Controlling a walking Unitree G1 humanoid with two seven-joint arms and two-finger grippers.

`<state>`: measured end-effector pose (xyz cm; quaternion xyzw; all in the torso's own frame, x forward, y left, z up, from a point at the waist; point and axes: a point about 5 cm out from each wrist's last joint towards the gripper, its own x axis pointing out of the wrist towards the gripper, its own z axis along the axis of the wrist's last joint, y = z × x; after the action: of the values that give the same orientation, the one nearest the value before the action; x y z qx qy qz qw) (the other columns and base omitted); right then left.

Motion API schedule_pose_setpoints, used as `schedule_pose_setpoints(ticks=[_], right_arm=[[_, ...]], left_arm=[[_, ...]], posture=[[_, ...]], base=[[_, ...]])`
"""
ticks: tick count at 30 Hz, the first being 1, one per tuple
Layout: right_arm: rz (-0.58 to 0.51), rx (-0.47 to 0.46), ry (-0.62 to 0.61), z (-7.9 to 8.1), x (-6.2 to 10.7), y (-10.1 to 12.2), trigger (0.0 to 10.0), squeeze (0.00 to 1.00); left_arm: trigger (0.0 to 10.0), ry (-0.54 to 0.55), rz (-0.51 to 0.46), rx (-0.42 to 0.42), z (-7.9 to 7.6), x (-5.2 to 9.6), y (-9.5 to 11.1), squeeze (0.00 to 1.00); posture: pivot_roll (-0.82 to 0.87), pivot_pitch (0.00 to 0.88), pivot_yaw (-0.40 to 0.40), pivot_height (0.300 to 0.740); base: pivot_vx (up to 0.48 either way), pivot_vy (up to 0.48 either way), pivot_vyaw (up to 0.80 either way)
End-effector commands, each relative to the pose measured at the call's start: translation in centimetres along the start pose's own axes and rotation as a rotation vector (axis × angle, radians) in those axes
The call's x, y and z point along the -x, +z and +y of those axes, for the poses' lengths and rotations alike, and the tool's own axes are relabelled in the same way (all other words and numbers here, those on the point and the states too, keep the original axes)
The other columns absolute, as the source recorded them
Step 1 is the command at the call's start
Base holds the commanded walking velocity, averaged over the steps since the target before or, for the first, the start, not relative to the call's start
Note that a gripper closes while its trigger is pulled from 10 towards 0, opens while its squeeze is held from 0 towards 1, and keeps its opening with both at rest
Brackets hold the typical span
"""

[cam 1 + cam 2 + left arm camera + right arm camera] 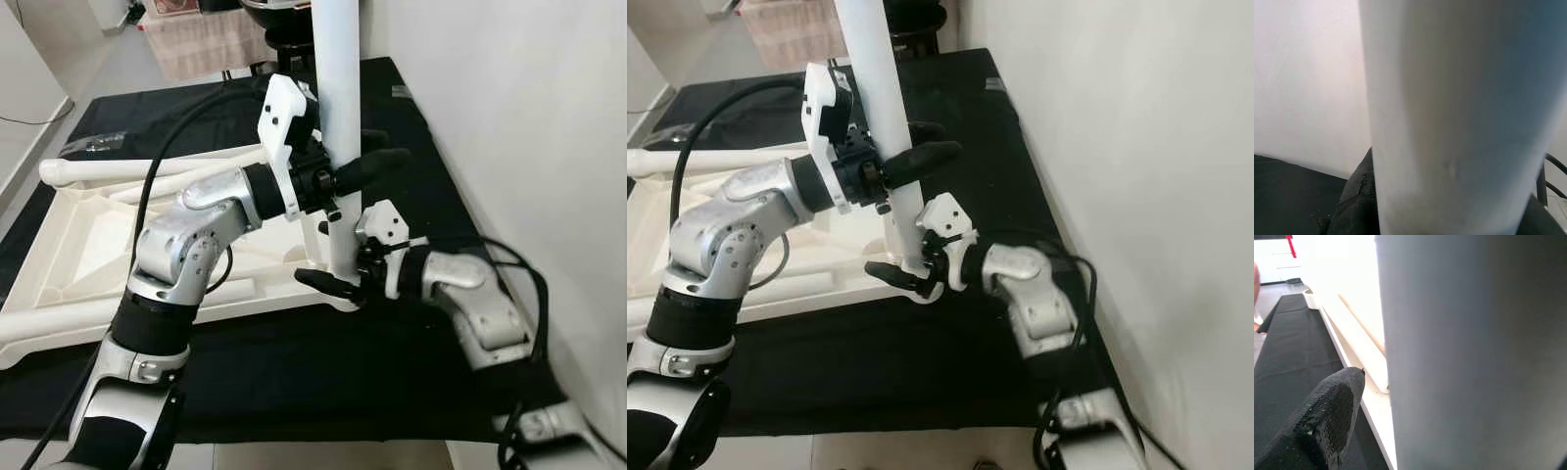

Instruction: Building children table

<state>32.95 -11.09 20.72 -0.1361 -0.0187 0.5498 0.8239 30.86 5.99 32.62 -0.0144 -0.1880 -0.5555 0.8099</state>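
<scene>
A white round table leg stands upright at the near right corner of the upturned white tabletop. My left gripper is shut on the leg at mid height, one black finger crossing its front. Lower down, my right gripper is open around the same leg near its foot, with one finger in front of it. In the left wrist view the leg stands very close, and in the right wrist view the leg rises beside a black fingertip.
The tabletop lies on a black cloth on a table. Another white leg sticks out at its far side and one more at its near left. A white wall rises close on the right. A small clear bag lies far left.
</scene>
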Motion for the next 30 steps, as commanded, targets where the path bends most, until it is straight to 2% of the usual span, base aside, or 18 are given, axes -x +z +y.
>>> schedule_pose_setpoints(ticks=[1, 2, 3, 4, 6, 7, 13, 18, 19, 20, 21, 22, 23, 25, 26, 27, 29, 30], right_arm=[[-0.005, -0.006, 0.084, 0.3, -0.7, -0.1, 10.0, 0.00], [-0.009, -0.014, 0.126, -0.5, -1.0, 0.1, 10.0, 0.00], [-0.019, -0.022, 0.151, -1.0, -1.4, 0.4, 8.2, 0.00], [-0.031, -0.042, 0.166, -1.3, -1.7, 0.6, 5.5, 0.00], [-0.031, -0.042, 0.166, -1.3, -1.7, 0.6, 5.5, 0.00], [-0.030, -0.042, 0.158, -1.5, -2.1, 0.5, 0.0, 0.00], [-0.034, -0.068, 0.207, -1.0, -2.6, -0.2, 0.0, 0.00], [-0.039, -0.081, 0.231, -0.8, -2.3, -0.8, 0.0, 0.00], [-0.040, -0.084, 0.223, -0.7, -2.1, -1.2, 0.0, 0.00], [-0.026, -0.091, 0.198, -0.5, -1.8, -1.7, 0.0, 0.00], [0.008, -0.109, 0.154, -0.3, -1.6, -2.5, 0.0, 0.00], [0.008, -0.109, 0.154, -0.3, -1.6, -2.5, 0.0, 0.00], [0.068, -0.118, 0.084, 0.2, -1.4, -3.6, 0.0, 0.00], [0.068, -0.118, 0.084, 0.2, -1.4, -3.6, 0.0, 0.00], [0.136, -0.146, 0.011, 0.8, -1.3, -4.6, 0.0, 0.00], [0.195, -0.254, -0.335, 1.1, -1.8, -6.2, 0.0, 0.00], [0.195, -0.254, -0.335, 1.1, -1.8, -6.2, 0.0, 0.00], [0.248, -0.333, -0.500, 3.5, -1.9, -7.4, 0.0, 0.00]], left_arm=[[0.0, -0.032, 0.016, 0.040, -0.7, -0.2, -0.9, 0.00], [0.0, -0.039, 0.016, 0.042, -1.0, -0.3, -1.0, 0.00], [0.0, -0.042, 0.015, 0.043, -1.1, -0.3, -1.1, 0.00], [0.0, -0.042, 0.017, 0.041, -1.2, -0.4, -1.2, 0.00], [0.0, -0.042, 0.017, 0.041, -1.2, -0.4, -1.2, 0.00], [0.0, -0.041, 0.019, 0.041, -1.3, -0.3, -1.3, 0.00], [0.0, -0.024, 0.023, 0.043, -1.3, -0.2, -1.5, 0.00], [0.0, -0.019, 0.024, 0.041, -1.3, -0.1, -1.6, 0.00], [0.0, -0.009, 0.020, 0.045, -1.3, -0.1, -1.7, 1.00], [6.2, 0.006, 0.024, 0.042, -1.1, -0.1, -1.8, 1.00], [10.0, 0.030, 0.027, 0.041, -1.0, -0.1, -1.8, 1.00], [10.0, 0.030, 0.027, 0.041, -1.0, -0.1, -1.8, 1.00], [10.0, 0.053, 0.033, 0.040, -0.7, -0.1, -1.8, 1.00], [10.0, 0.053, 0.033, 0.040, -0.7, -0.1, -1.8, 1.00], [10.0, 0.060, 0.036, 0.038, -0.7, -0.1, -1.8, 1.00], [10.0, 0.081, 0.028, 0.043, -0.4, 0.0, -1.6, 0.00], [10.0, 0.081, 0.028, 0.043, -0.4, 0.0, -1.6, 0.00], [10.0, 0.110, 0.034, 0.041, 0.0, 0.2, -1.4, 0.00]], posture=[[-0.04, 0.122, 0.062, 0.740], [-0.03, 0.119, 0.058, 0.740], [-0.03, 0.119, 0.057, 0.740], [-0.03, 0.118, 0.055, 0.740], [-0.03, 0.118, 0.055, 0.740], [-0.02, 0.122, 0.054, 0.740], [-0.02, 0.126, 0.050, 0.740], [-0.02, 0.128, 0.050, 0.740], [-0.03, 0.130, 0.050, 0.740], [-0.03, 0.132, 0.048, 0.740], [-0.04, 0.137, 0.043, 0.740], [-0.04, 0.137, 0.043, 0.740], [-0.04, 0.138, 0.042, 0.740], [-0.04, 0.138, 0.042, 0.740], [-0.04, 0.138, 0.042, 0.740], [-0.05, 0.143, 0.038, 0.740], [-0.05, 0.143, 0.038, 0.740], [-0.04, 0.159, 0.041, 0.740]], base=[[0.000, 0.000, 0.00], [0.000, 0.000, 0.00], [0.000, 0.000, 0.00], [0.000, 0.000, 0.00], [0.000, 0.000, 0.00], [0.000, 0.000, 0.00], [0.000, 0.000, 0.00], [0.000, 0.000, 0.00], [0.000, 0.000, 0.00], [0.000, 0.000, 0.00], [0.000, 0.000, 0.00], [0.000, 0.000, 0.00], [0.000, 0.000, 0.00], [0.000, 0.000, 0.00], [0.000, 0.000, 0.00], [0.000, 0.000, 0.00], [0.000, 0.000, 0.00], [0.000, 0.000, 0.00]])
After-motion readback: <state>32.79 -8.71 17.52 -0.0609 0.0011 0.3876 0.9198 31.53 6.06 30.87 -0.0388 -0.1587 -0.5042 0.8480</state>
